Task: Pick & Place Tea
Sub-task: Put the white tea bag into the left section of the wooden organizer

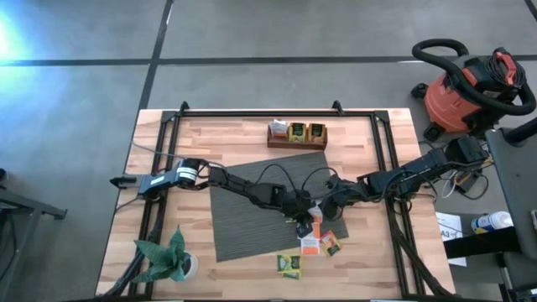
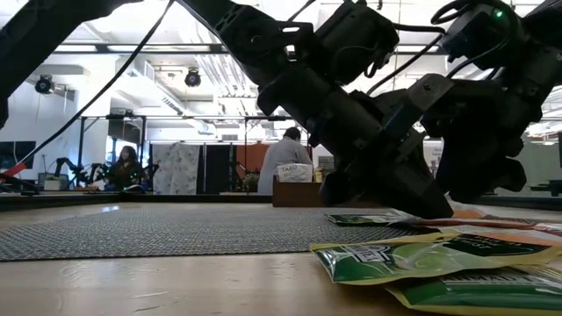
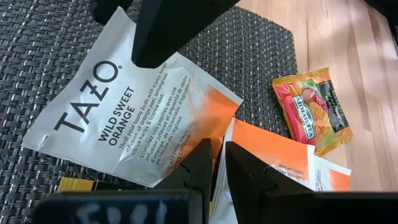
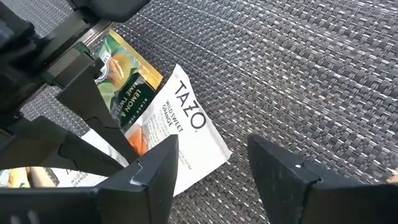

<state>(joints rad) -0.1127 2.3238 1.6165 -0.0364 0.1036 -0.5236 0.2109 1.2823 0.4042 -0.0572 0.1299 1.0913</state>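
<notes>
- Green tea packets lie closest in the low view, on the bare counter off the near right corner of the grey mat. A sweeping arm could push them toward the near edge.
- Left claw sits low over the pile, at the overlapping edges of the white-and-orange packet and a second orange-cornered packet. I cannot tell whether it grasps either. A lift from here might take both, or neither.
- Right claw is released, jaws wide and holding nothing, over the mat just right of the left one. Being so near, the two could collide if either moves without clearance.
- Flat, slick packets could slide out of a shallow pinch on the way to the wooden box at the far side.
</notes>
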